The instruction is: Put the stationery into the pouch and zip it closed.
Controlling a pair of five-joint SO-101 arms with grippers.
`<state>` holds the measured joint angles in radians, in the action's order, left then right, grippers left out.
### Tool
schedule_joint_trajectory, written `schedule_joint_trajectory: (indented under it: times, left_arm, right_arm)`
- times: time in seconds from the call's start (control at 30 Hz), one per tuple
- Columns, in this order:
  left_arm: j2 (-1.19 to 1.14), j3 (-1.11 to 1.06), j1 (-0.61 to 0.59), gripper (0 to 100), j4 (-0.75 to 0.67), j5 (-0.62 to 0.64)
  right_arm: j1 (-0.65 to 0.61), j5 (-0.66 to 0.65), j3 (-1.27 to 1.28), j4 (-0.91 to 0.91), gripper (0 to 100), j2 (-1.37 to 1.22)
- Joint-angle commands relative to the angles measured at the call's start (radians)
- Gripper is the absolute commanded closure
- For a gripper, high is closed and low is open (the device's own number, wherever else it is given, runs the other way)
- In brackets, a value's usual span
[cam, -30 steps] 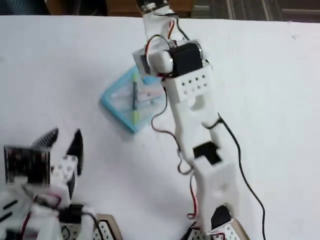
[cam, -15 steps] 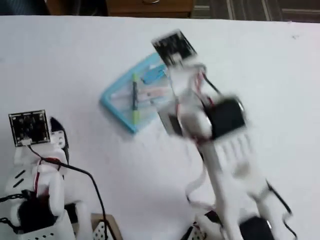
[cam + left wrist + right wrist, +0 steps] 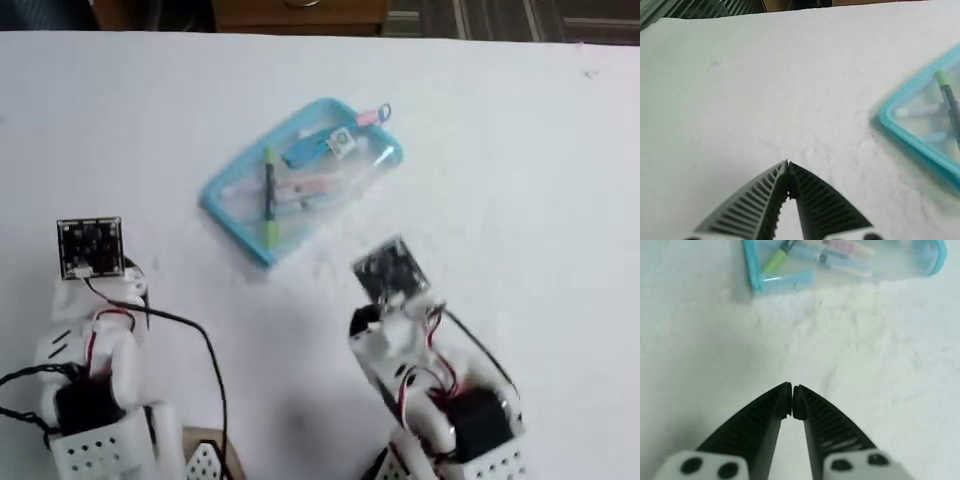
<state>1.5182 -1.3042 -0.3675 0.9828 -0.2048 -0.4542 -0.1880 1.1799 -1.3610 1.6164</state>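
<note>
Clear blue-edged pouch (image 3: 300,185) holding pens (image 3: 268,205) lies mid-frame on the white bench (image 3: 520,150), well apart from its edges. The high view shows its pink pull (image 3: 372,116). Left jaws and right jaws are clenched, empty.

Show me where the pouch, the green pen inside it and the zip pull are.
pouch (image 3: 232,230), high view, on its teal border.
green pen (image 3: 269,198), high view, on its dark middle section.
zip pull (image 3: 372,117), high view, on the pink tag at the pouch's corner.
</note>
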Motion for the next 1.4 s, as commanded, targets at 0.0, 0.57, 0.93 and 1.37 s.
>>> schedule_joint_trajectory:
  times: [0.0,0.57,0.93,1.37]
  left_arm:
    - [0.013,-0.021,0.01,98,-0.02,-0.005]
    - [0.013,-0.325,0.124,98,-0.16,-0.011]
    - [0.01,-0.396,0.124,97,-0.196,-0.011]
    - [0.012,-0.394,0.124,97,-0.112,-0.008]
  right_arm:
    - [0.119,-0.032,0.055,0.035,97.9,0.199]
    - [0.369,-0.121,0.425,0.101,97.9,0.185]
    - [0.369,-0.12,0.511,0.122,97.9,0.182]
    - [0.377,-0.121,0.511,0.12,97.8,0.182]
